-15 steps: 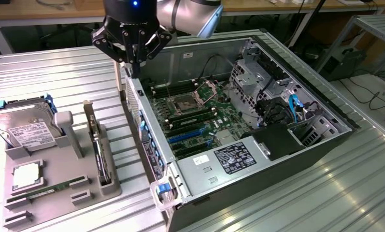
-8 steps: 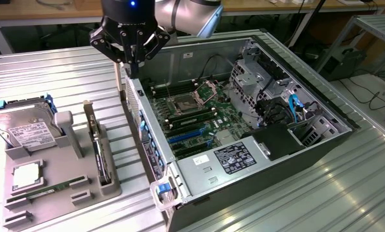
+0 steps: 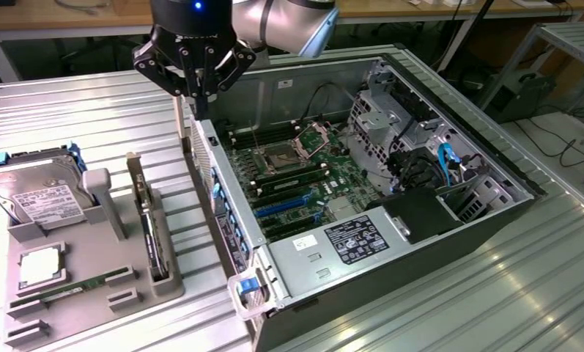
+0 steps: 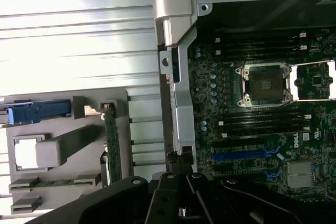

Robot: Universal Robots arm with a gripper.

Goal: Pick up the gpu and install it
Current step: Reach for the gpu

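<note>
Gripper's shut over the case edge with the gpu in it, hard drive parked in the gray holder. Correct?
One error: the gripper holds nothing. It is shut over the edge of the case, and the hard drive is in the gray holder, but the exterior view shows the gpu standing on edge in that same holder.

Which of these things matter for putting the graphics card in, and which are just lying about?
For the job: graphics card, standing in the grey tray; open computer case; tool, shut, over the case's edge.
Just lying about: hard drive; memory stick; processor chip.
</note>
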